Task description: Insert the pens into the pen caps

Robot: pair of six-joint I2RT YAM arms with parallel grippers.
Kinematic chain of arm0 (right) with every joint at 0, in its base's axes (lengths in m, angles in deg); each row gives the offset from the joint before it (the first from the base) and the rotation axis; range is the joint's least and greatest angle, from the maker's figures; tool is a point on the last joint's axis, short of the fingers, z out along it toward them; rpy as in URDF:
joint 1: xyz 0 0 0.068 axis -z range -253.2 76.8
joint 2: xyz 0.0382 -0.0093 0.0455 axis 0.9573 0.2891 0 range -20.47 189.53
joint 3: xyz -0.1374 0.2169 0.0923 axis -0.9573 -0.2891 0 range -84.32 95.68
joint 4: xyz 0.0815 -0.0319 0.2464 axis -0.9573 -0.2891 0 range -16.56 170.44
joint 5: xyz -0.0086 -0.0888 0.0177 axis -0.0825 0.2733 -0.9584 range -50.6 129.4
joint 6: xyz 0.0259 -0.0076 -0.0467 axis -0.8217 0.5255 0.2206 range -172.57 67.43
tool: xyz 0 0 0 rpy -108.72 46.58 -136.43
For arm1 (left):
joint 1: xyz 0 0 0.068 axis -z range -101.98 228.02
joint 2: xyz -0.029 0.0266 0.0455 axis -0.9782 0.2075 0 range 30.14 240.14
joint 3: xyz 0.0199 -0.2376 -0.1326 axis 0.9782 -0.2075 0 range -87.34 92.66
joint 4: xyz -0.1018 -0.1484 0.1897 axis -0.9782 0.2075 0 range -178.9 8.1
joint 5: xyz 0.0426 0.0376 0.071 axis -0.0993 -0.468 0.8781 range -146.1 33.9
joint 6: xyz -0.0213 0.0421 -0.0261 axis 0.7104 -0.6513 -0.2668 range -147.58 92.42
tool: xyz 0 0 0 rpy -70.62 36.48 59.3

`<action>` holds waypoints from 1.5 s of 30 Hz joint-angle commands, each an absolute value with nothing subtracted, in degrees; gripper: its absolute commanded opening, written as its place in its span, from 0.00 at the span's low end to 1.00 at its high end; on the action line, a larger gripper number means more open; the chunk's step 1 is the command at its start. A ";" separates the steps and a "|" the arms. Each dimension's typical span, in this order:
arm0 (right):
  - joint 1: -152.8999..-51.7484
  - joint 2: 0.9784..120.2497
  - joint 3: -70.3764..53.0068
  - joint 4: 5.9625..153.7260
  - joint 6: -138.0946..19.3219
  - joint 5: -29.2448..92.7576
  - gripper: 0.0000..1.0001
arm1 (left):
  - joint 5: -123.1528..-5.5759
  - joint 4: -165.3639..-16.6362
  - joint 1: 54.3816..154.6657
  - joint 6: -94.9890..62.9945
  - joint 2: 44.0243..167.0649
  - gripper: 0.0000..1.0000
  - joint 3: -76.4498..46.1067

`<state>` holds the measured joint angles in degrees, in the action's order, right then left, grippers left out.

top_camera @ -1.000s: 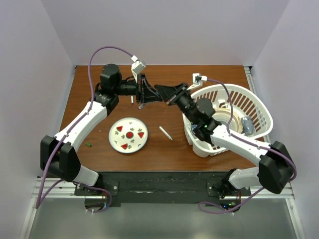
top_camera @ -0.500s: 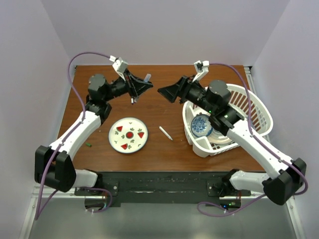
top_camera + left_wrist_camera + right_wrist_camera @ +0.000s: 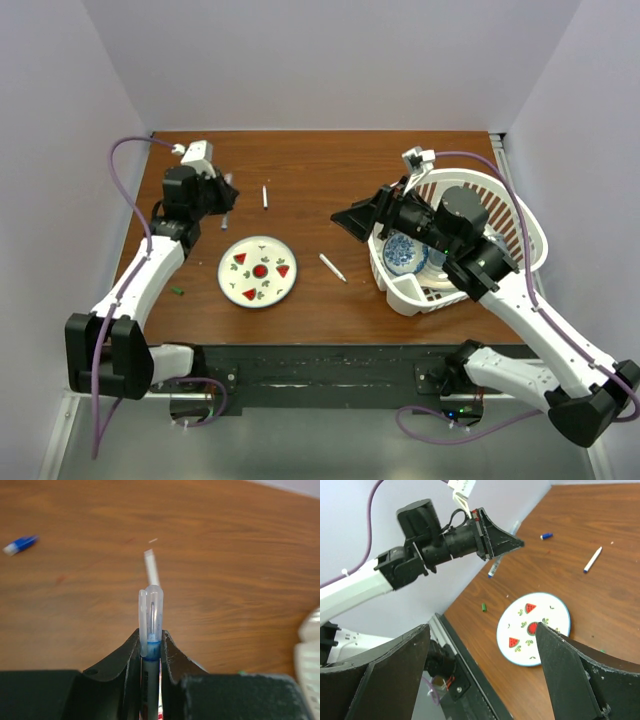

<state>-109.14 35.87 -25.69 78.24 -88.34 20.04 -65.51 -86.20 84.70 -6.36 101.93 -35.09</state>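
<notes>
Over wooden table, left gripper pinches a capped pen.

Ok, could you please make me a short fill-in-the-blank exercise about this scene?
1. The left fingers are shut on a ___.
2. The right fingers stand ___ and hold nothing.
3. The plate is painted with red ___ slices.
4. The tiny cap lying left of the plate is ___.
Missing words: pen; open; watermelon; green.
</notes>
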 commanded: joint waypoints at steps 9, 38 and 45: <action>-109.14 36.31 -31.74 80.15 -88.78 15.68 0.89 | -78.40 -95.80 81.89 2.98 94.58 0.00 -47.07; -121.89 61.35 -27.90 116.47 -99.94 10.13 0.52 | -75.88 -147.52 101.23 32.90 86.30 0.00 -58.51; -122.33 62.33 -28.77 120.43 -101.26 13.73 0.47 | -75.18 -150.59 102.54 34.03 87.27 0.00 -60.27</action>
